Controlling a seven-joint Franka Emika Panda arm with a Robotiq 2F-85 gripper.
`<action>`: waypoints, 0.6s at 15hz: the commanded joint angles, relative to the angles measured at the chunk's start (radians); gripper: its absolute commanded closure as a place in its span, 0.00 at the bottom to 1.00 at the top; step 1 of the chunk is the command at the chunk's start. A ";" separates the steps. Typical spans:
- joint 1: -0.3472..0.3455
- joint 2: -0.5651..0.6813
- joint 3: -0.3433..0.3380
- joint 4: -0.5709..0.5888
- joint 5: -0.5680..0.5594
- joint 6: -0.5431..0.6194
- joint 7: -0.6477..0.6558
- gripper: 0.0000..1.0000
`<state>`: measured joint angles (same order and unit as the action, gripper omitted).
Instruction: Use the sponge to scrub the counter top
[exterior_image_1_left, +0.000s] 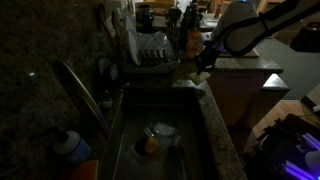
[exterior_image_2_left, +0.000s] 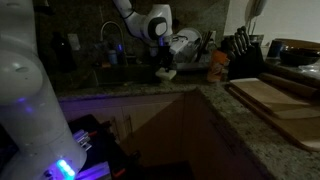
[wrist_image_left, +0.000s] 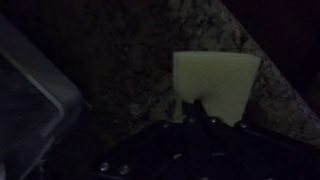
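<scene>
- Scrub step, I'd say: gripper (wrist_image_left: 197, 113) jaws pinch the sponge (wrist_image_left: 215, 80), which is held above the counter top (wrist_image_left: 120, 55) beside the sink (wrist_image_left: 35, 95).
- Next move: press down and sweep sideways without losing grip.

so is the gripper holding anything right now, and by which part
The gripper holds the sponge, pinched at its edge nearest the wrist camera.

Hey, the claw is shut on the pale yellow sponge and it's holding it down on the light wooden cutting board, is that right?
Not quite. The claw is shut on the pale yellow rectangular sponge, but holds it above the dark speckled granite counter top, as the wrist view shows; the light tan wooden cutting board lies apart.
</scene>
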<state>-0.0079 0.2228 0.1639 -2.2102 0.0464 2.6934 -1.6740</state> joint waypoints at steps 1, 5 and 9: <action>0.020 -0.029 0.059 -0.081 0.008 0.019 -0.069 0.99; 0.066 -0.101 0.079 -0.158 -0.025 -0.033 -0.024 0.99; 0.097 -0.140 0.047 -0.215 -0.098 -0.162 0.051 0.99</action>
<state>0.0765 0.1357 0.2371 -2.3601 -0.0162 2.6103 -1.6591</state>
